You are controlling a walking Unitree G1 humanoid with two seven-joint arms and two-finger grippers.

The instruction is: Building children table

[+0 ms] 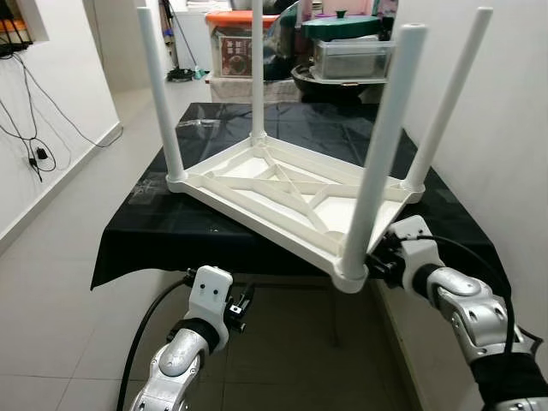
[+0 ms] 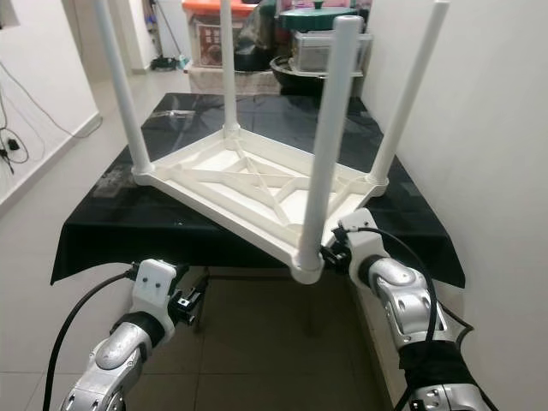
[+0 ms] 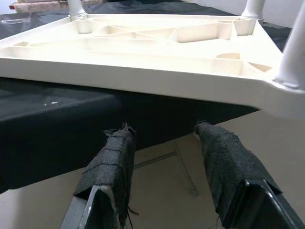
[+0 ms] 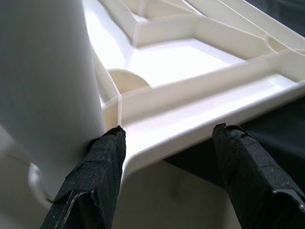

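Black-draped bench [image 1: 171, 227] bears upturned table [image 1: 291, 193] beside right gripper [image 4: 167, 143]

leg tops [image 1: 257, 17] cropped, clutter [image 1: 342, 43] behind indistinct

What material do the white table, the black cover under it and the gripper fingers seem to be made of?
White table: probably moulded plastic, smooth and slightly glossy, with ribs cast into its underside.
Black cover: thin sheeting, perhaps plastic film or coated cloth; it drapes over the edge, wrinkles and reflects light.
Left gripper and right gripper fingers: wrapped in black woven fabric tape, matte, frayed at the tips.
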